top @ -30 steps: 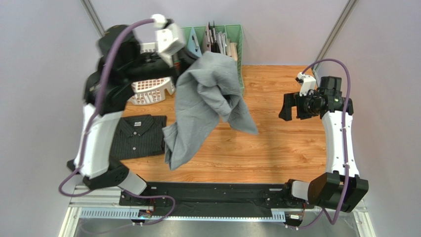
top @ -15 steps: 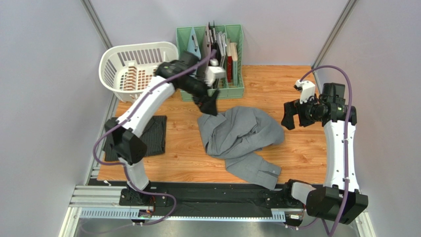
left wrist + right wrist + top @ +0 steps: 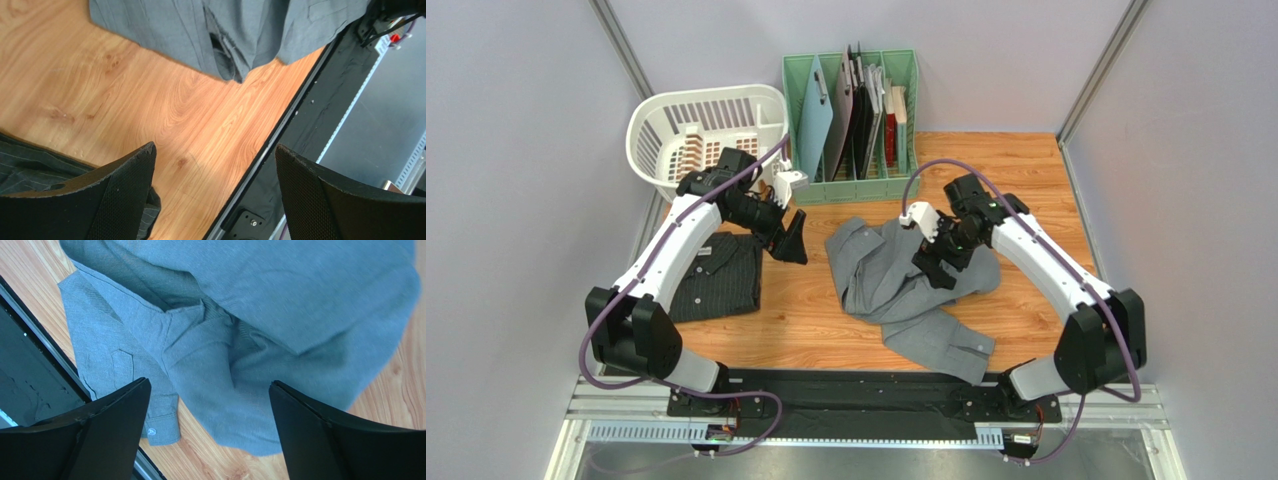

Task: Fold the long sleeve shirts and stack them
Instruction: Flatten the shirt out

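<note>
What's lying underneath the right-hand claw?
The crumpled grey shirt lies below the open right claw, on the wooden table. Anything beneath the cloth is covered.

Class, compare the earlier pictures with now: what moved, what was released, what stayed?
The left gripper released the grey shirt, which dropped into a crumpled heap on the table; that arm then drew back toward the pinstriped shirt, jaws open. The right gripper swung in over the grey shirt, also open. Pinstriped shirt, laundry basket and file rack stayed put.
</note>
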`<state>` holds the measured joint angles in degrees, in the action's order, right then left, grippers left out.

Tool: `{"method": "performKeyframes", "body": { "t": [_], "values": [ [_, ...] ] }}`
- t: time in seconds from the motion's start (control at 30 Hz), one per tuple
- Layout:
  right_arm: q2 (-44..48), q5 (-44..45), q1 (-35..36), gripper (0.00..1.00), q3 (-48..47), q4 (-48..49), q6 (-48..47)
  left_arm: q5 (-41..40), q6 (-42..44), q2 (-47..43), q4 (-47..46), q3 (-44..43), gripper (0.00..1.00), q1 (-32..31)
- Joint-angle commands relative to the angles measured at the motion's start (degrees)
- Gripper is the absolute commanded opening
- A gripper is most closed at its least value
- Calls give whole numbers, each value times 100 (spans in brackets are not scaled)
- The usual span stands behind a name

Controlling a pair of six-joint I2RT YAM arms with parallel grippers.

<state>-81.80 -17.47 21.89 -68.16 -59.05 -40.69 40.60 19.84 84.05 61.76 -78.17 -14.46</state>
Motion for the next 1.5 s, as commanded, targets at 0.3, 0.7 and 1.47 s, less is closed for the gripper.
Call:
{"method": "performKeyframes", "body": {
  "t": [0.3, 0.7, 1.47],
  "values": [
    [-775, -107, 1019, 87, -295, 912, -756, 432, -894, -2, -1307, 785, 88, 57],
    [-2233, 797, 1933, 80, -531, 1651, -959, 203, -719, -354, -1079, 1181, 89, 584],
    [-547, -222, 1958, 52, -797, 296, -98, 546, -718, 51, -1192, 786, 83, 804]
  ]
}}
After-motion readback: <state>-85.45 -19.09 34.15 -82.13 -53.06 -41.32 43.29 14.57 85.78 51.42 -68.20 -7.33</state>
